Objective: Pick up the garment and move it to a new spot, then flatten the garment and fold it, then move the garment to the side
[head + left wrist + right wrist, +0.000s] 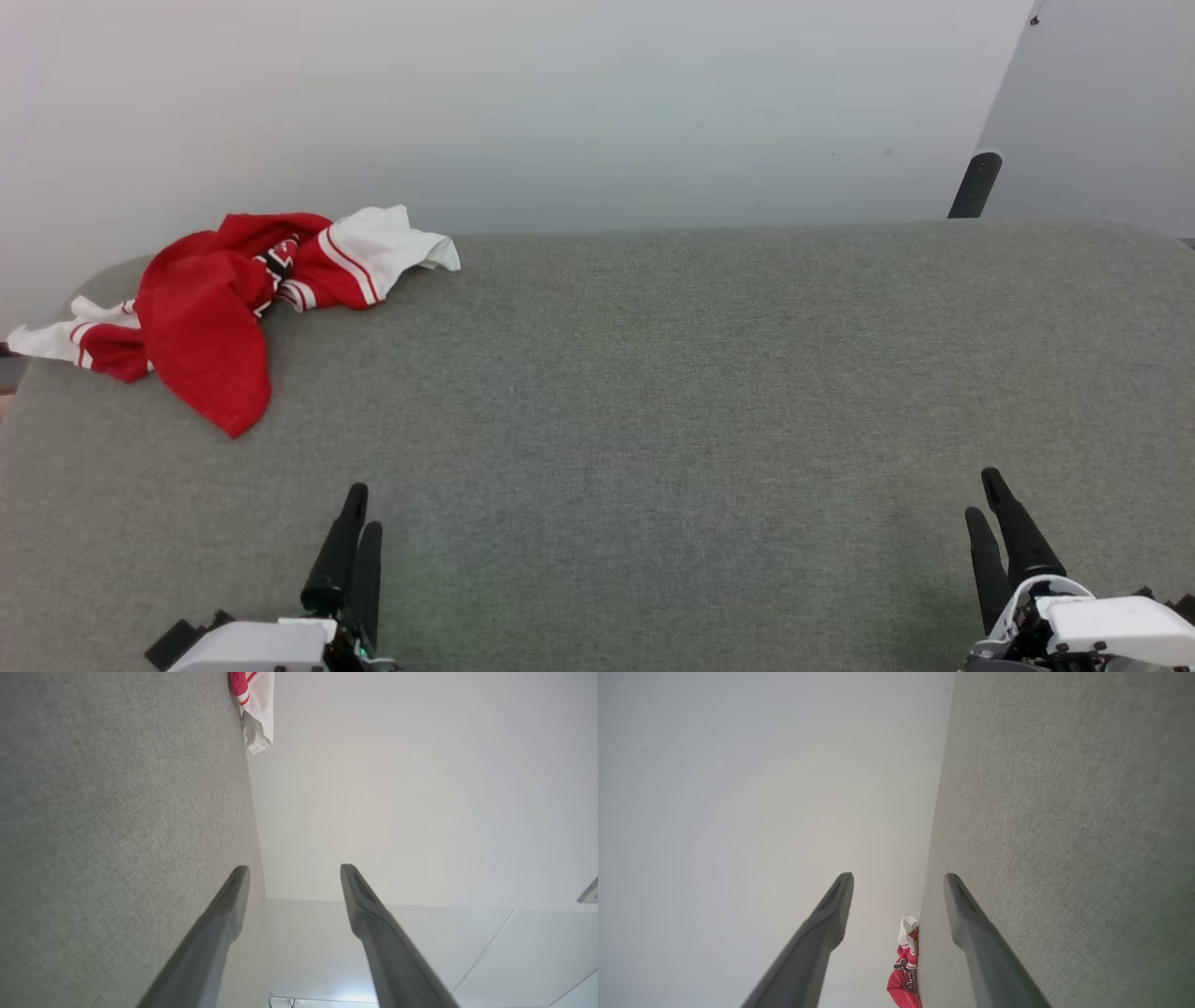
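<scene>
Both hands of the robot are open and hold nothing. At the near edge of the table (653, 373) the left gripper (364, 511) sits low on the left side and the right gripper (982, 495) low on the right side, well apart from each other. Each one has two long dark fingers (219, 933), smooth and matt, narrowing to a blunt rounded tip, with a clear gap between them in the wrist views. Behind the fingers the bodies are of white, hard-looking plastic.

The table is covered with a grey-green cloth of coarse, felt-like weave, and its far corners are rounded. The garment (201, 327) lies in a crumpled heap at the far left corner, far from both hands. Its body is a soft red fabric that falls in loose folds and ends in a point toward the near side. One white sleeve, with thin red stripes near the seam, spreads to the right along the far edge. Another white part with red stripes reaches to the left edge of the table. In a fold there is a small black and white patch, maybe lettering, but I cannot read it.

Behind the table stands a plain pale wall (560, 93), smooth and without pattern. At the far right a dark rounded post (976, 185) rises beside a flat light panel (1102, 112).
</scene>
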You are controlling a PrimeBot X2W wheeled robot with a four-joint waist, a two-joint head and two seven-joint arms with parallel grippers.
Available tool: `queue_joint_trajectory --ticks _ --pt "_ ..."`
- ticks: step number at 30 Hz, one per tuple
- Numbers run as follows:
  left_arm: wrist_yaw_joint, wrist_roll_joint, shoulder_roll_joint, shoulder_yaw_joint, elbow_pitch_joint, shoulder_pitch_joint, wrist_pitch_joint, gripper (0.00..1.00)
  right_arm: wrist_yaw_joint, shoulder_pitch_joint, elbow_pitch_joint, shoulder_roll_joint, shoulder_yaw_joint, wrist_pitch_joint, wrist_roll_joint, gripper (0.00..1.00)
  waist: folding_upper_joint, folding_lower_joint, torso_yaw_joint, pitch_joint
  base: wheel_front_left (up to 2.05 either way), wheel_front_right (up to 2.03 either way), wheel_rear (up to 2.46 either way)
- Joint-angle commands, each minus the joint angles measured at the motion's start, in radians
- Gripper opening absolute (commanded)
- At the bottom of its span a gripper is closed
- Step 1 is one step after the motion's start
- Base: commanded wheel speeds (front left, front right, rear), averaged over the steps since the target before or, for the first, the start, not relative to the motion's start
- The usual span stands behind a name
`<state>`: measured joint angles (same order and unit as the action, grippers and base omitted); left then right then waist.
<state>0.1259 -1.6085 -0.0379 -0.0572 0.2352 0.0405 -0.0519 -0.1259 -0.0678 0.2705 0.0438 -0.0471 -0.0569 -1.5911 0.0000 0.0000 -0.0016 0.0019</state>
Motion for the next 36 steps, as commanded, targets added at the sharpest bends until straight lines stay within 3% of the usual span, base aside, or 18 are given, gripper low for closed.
queue_joint_trajectory --ticks 1,20,36 --pt "0.002 0.009 -0.006 0.009 -0.028 0.012 0.01 1.0 -0.002 -0.026 -0.023 0.005 0.015 0.011 0.013 1.0 0.0 0.0 0.0 0.0 0.0 0.0 0.0" --pt "0.0 0.061 -0.022 0.066 -0.096 -0.006 0.082 1.0 -0.003 -0.042 -0.051 0.017 0.094 0.087 0.099 1.0 0.0 0.0 -0.003 -0.005 0.0 0.0 0.0" --pt "-0.028 0.269 -0.044 0.113 -0.122 -0.014 0.142 1.0 -0.004 -0.053 -0.059 0.028 0.147 0.147 0.27 1.0 0.0 0.0 -0.004 -0.009 0.0 0.0 0.0"
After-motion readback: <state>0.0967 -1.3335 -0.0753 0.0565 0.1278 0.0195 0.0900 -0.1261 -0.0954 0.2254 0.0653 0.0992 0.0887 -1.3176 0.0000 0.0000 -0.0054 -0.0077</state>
